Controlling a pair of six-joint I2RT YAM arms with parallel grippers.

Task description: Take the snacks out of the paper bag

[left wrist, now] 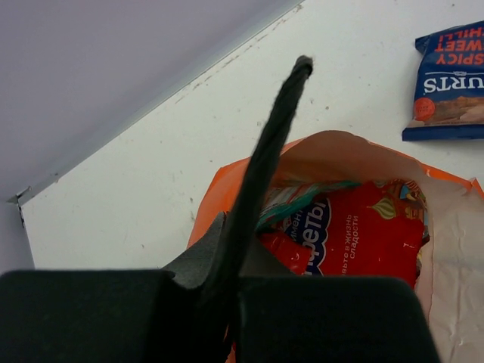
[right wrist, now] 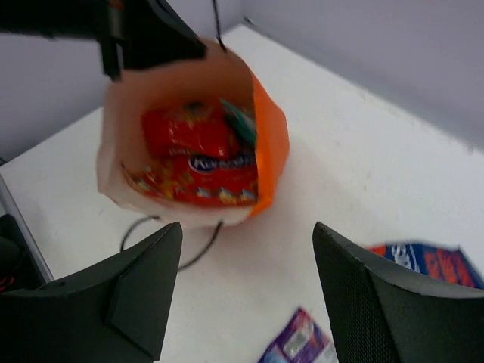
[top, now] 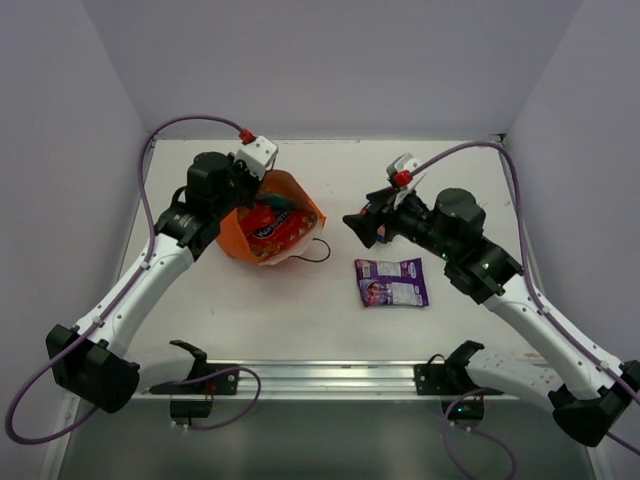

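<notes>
Your left gripper (left wrist: 301, 68) is pinched tight on the dark cord handle of the paper bag (top: 308, 208), with red packets (top: 268, 228) inside. Your right gripper (right wrist: 246, 231) hangs wide and empty just right of it. A purple packet (top: 392, 282) lies flat, near-right of the bag.

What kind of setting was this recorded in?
Probably a lab robot booth: a white table boxed in by plain walls, a metal mounting rail, and only a paper bag and snacks.

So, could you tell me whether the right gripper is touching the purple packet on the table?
Apart. The top view shows bare table between the right gripper and the purple packet. Its wrist view shows open fingers holding nothing.
</notes>
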